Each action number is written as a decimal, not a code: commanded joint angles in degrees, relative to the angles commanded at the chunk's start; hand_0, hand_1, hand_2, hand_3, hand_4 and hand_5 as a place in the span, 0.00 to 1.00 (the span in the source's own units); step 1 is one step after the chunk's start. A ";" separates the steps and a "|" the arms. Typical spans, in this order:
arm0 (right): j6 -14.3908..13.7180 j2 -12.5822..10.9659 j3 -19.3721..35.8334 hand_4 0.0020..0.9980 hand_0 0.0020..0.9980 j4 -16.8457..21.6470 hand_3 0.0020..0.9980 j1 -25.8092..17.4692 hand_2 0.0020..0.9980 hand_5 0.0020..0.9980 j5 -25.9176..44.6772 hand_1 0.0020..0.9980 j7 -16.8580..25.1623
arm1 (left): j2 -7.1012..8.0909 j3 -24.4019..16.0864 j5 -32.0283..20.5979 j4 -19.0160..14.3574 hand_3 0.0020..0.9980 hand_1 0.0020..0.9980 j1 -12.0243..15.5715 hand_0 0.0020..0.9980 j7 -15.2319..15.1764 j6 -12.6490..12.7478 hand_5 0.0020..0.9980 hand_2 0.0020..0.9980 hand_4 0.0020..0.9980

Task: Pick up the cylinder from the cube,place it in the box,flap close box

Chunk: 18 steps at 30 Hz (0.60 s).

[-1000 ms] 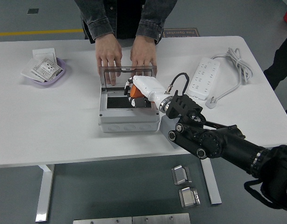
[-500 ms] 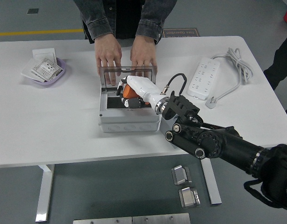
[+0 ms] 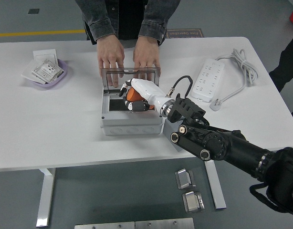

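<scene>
A grey box (image 3: 131,125) stands mid-table with its clear lid (image 3: 131,76) raised at the back. My right hand (image 3: 137,98), white-shelled with black fingers, reaches into the box from the right. Its fingers are curled on an orange cylinder (image 3: 132,97), held just over the dark box floor. A person at the far side rests both hands (image 3: 130,62) on the table behind the lid, touching its top edge. I see a grey-blue cube just right of the box, partly hidden under my right arm. The left arm is out of view.
A purple bowl (image 3: 60,78) with white packets sits at the far left beside a white card. A white power strip (image 3: 206,79) with its coiled cable lies at the right. Metal parts lie on the floor below the table's near edge.
My right hand has moved left and a little deeper into the box with the orange cylinder. The person's hands and the lid have stayed put.
</scene>
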 joint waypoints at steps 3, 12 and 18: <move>0.17 0.00 0.08 0.31 0.15 -0.31 0.66 0.02 0.55 0.03 -0.87 0.35 0.19 | 0.01 0.41 -0.25 0.00 0.79 0.71 -0.13 0.70 -0.06 -0.08 0.47 0.67 0.76; 0.08 0.00 -0.51 0.60 0.20 -1.28 0.66 -0.10 0.58 0.07 -2.63 0.41 0.57 | -0.03 1.67 -1.26 0.00 0.79 0.71 -0.44 0.70 -0.21 -0.24 0.46 0.67 0.76; 0.24 0.00 -0.77 0.68 0.28 -1.91 0.67 -0.06 0.58 0.01 -2.64 0.46 1.02 | -0.24 2.06 -1.19 0.00 0.79 0.71 -0.78 0.70 -0.18 -0.61 0.46 0.67 0.76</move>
